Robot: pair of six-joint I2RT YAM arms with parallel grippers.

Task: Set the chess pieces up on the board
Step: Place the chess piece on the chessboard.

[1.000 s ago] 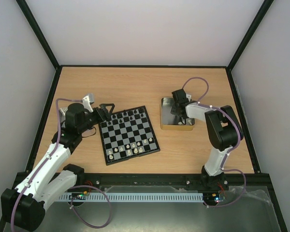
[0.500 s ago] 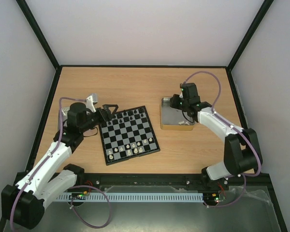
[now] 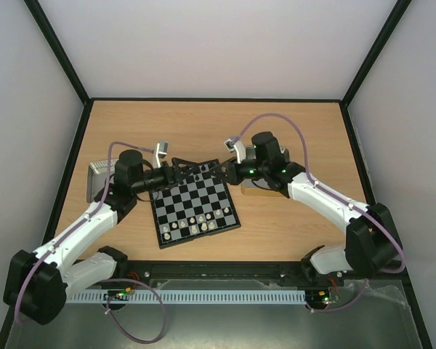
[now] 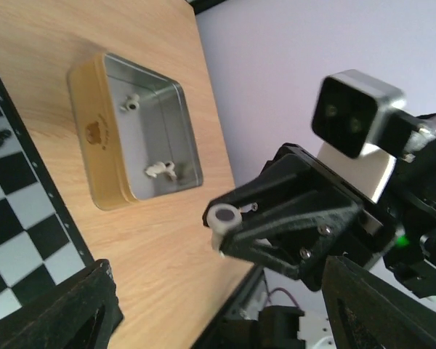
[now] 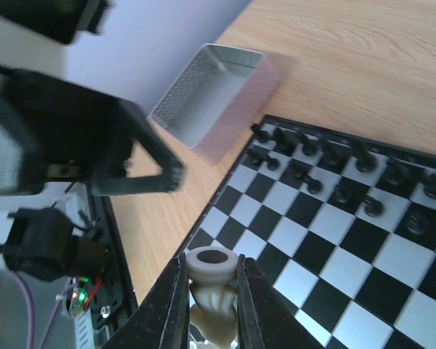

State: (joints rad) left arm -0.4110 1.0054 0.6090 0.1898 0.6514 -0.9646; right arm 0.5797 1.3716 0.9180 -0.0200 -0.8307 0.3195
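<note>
Right wrist view: right gripper (image 5: 211, 298) pinches a white piece (image 5: 212, 263) above the board's (image 5: 363, 243) far edge. Facing it there, left gripper (image 3: 191, 166) hangs spread. We risk the claws colliding, or clipping the black pieces (image 5: 396, 174) below.

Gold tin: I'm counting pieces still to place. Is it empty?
Not empty. In the left wrist view, two white pieces lie on the floor of the tin.
</note>
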